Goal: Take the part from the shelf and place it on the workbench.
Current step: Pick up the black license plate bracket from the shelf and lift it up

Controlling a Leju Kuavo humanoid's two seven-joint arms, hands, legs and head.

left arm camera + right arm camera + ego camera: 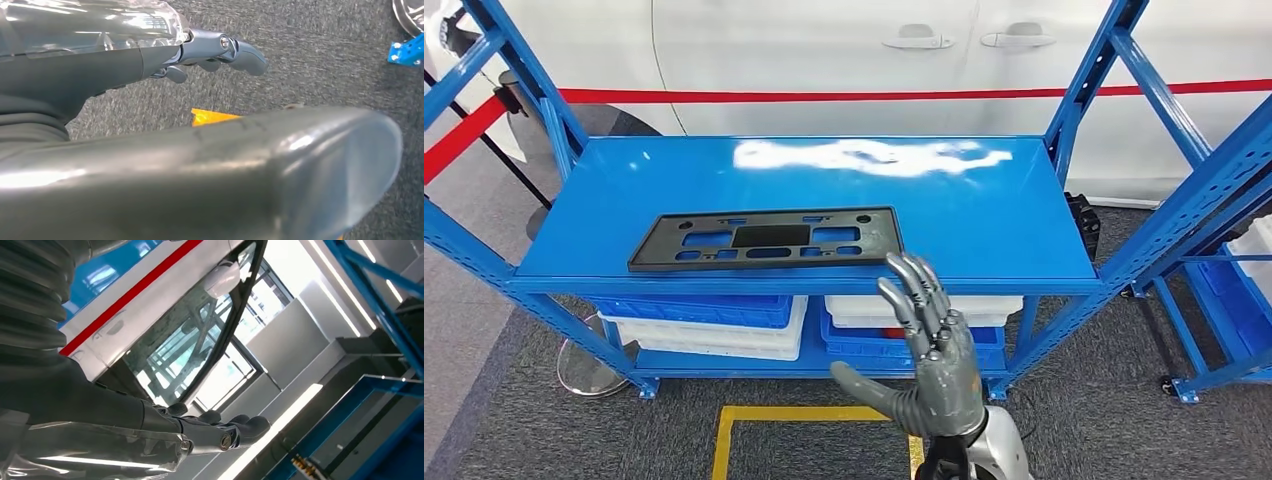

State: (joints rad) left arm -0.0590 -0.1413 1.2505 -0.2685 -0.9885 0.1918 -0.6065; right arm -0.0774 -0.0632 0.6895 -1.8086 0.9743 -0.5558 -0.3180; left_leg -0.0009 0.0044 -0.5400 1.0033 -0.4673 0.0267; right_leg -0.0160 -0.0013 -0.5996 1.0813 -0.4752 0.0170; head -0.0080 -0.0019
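Plastic, matt and black, is what we take the part (766, 239) to be: a long flat rectangular plate pierced with rectangular windows and small round holes, lying flat on the top shelf (984, 215) toward its near left side, its long edge roughly along the near lip. That placement suits us, since a thin plate close to the edge can be reached without stretching over the glossy blue metal, whose far half throws back a white glare. Our right hand (929, 350) is raised in front of the shelf, just right of the plate's near right corner, with fingers spread and extended and the thumb held out to the left; it holds nothing and touches nothing, and we judge it is posed ready to slide over or under that end. Our left hand (210, 50) hangs low over grey carpet (320, 60), nothing in it, the fingers slightly curled; they are open, not closed. Below the top shelf sit blue and white bins (709, 322) of ribbed plastic. Beyond stands a white car (844, 60) behind a red tape (824, 96). The plate looks light but broad, so one hand may tip it.
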